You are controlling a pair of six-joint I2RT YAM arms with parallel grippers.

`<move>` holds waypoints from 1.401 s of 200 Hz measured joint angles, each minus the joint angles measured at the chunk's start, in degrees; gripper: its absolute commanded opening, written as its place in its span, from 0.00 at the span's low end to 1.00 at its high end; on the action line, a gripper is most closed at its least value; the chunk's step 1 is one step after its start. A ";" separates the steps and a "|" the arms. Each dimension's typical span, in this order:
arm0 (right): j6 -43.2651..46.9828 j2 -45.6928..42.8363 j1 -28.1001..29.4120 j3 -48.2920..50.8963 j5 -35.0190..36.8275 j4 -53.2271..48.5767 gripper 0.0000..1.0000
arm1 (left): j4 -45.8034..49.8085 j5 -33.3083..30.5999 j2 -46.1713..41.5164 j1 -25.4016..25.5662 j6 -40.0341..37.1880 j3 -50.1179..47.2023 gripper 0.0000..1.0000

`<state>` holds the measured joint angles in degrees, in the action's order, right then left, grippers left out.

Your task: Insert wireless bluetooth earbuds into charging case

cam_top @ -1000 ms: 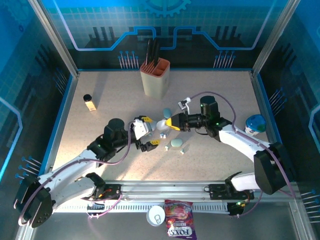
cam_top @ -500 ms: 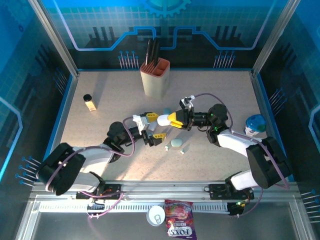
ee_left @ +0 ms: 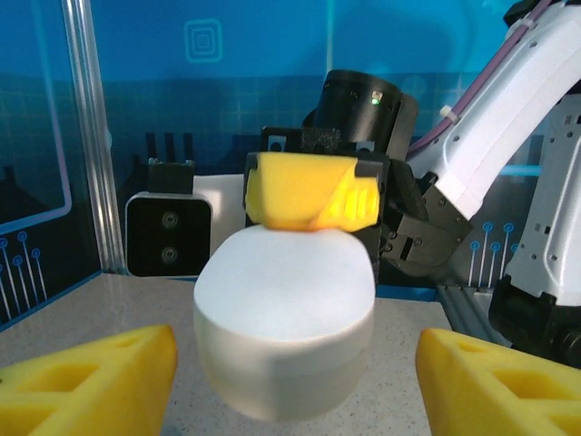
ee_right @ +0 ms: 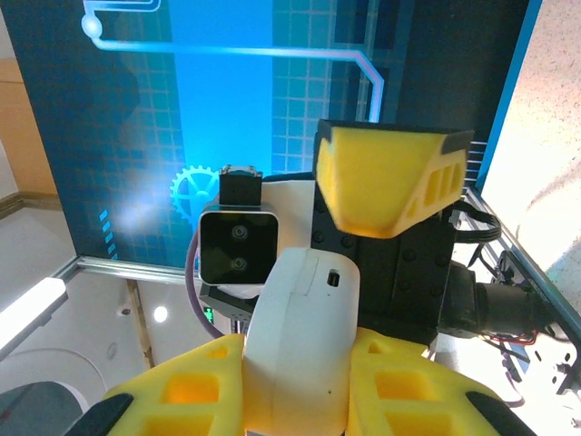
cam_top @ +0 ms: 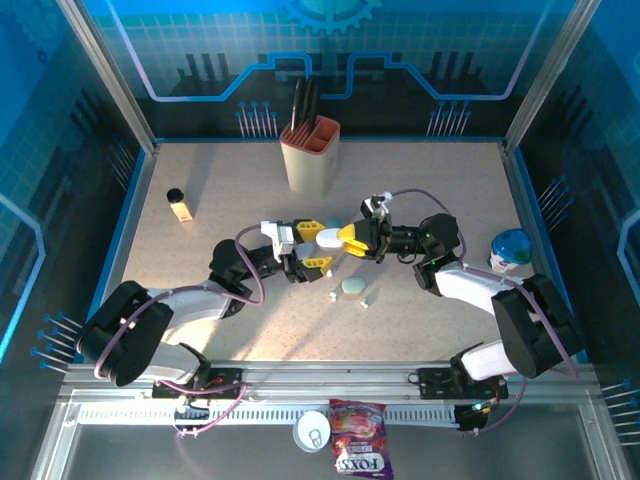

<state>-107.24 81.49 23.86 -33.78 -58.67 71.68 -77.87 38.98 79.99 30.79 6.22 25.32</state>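
Note:
My right gripper [cam_top: 345, 240] is shut on a white pebble-shaped charging case [cam_top: 327, 240] and holds it above the table at mid-scene. In the right wrist view the case [ee_right: 300, 345] sits clamped edge-on between both yellow fingers [ee_right: 182, 391]. My left gripper [cam_top: 312, 246] faces it from the left, open, with one finger on each side of the case. In the left wrist view the case [ee_left: 284, 331] hangs between my left fingers [ee_left: 86, 381], with a gap on both sides. A few tiny earbuds [cam_top: 335, 295] [cam_top: 367, 298] lie on the table below.
A pale teal pebble-shaped case [cam_top: 353, 286] lies between the earbuds, and another teal piece [cam_top: 332, 222] lies behind the grippers. A knife block [cam_top: 312, 155] stands at the back, a small bottle [cam_top: 178, 205] at the left, and a blue-white tub [cam_top: 511, 248] at the right.
The right gripper lifted the white case higher and drew back slightly right. The left gripper came forward to straddle the case, and its fingers have narrowed.

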 measured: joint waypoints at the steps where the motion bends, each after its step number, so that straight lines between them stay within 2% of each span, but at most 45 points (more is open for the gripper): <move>1: 0.00 -0.02 0.00 0.00 0.02 0.00 0.12 | -0.04 0.02 0.02 0.00 -0.04 0.04 0.64; 46: -0.31 -0.66 0.00 0.00 0.33 -0.09 0.12 | -0.55 1.44 1.01 0.02 1.60 1.40 0.52; 94: 0.31 -2.01 0.02 0.00 1.16 -0.39 0.12 | -0.52 1.99 1.88 0.13 1.66 2.03 0.52; 167: 0.72 -2.16 0.11 0.00 1.16 -1.05 0.12 | -0.48 2.40 2.58 0.57 2.05 2.93 0.46; 280: 0.74 -2.14 0.50 0.35 1.18 -0.83 0.12 | -0.46 2.45 3.23 1.38 2.91 3.45 0.47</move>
<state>-106.50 79.35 24.36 -33.43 -57.49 70.85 -78.32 41.43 83.22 32.16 9.13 28.77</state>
